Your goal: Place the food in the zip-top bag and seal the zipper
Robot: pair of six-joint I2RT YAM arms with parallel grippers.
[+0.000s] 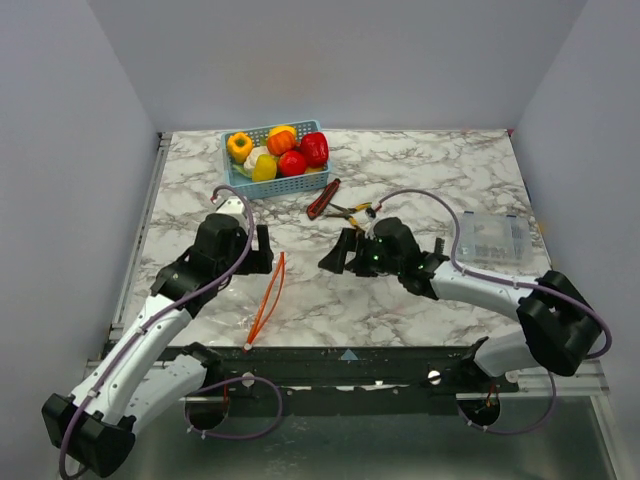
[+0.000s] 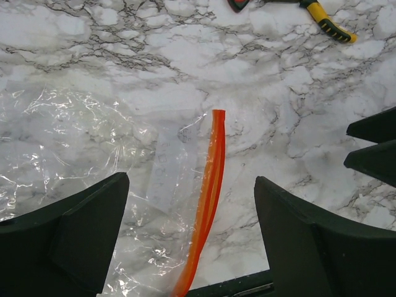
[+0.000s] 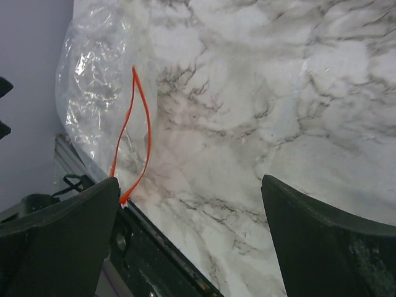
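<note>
The bag (image 2: 68, 142) is clear, crinkly, shiny plastic with a smooth orange strip (image 2: 209, 185). The counter (image 1: 400, 300) looks like smooth marble. The toy food (image 1: 292, 162) is glossy, in a blue plastic basket (image 1: 226, 158).

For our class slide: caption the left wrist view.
Open left claw above the clear zip-top bag, orange zipper framed between its fingers.

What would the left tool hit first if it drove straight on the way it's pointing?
Probably the zip-top bag, near its zipper, lying between the open fingers of the left tool; the table is right beneath. Depth is unclear.
</note>
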